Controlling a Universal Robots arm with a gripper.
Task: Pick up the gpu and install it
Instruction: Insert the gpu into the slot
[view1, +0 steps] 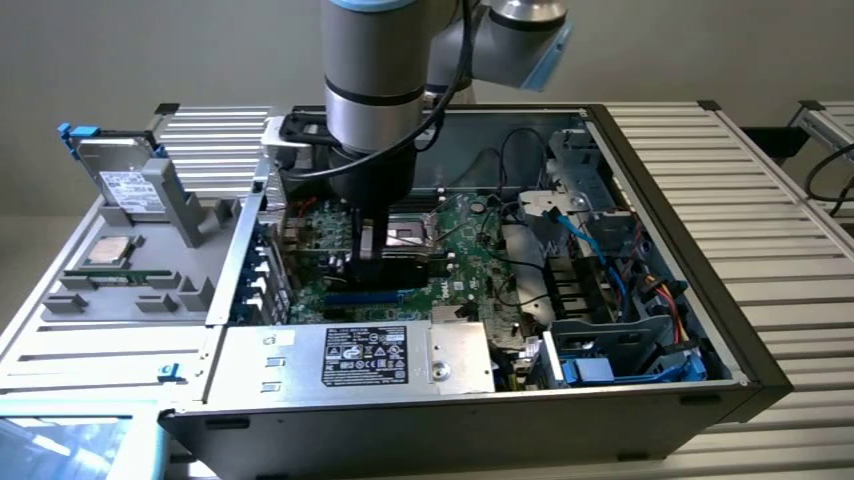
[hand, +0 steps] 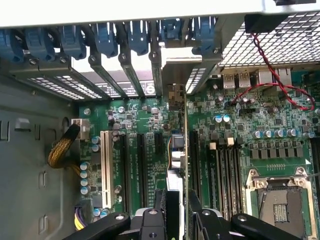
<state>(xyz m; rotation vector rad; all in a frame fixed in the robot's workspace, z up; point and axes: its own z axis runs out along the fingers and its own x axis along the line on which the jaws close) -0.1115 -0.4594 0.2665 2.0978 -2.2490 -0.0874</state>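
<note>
Carefully does it: my gripper (hand: 177, 202) is clamped on the gpu (hand: 178, 150), a small green circuit card with a black cooler and silver bracket, held edge-on over the large green motherboard (hand: 250, 125). I should keep its edge parallel to the black slots (hand: 142, 165) and descend squarely.

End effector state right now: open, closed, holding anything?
End effector: closed on the gpu, held edge-on over the motherboard slots.

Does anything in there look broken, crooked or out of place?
Nothing looks damaged or spilled. The jaws hold the gpu on edge over the motherboard. The processor socket looks bare, while a chip lies on the grey tray outside.
</note>
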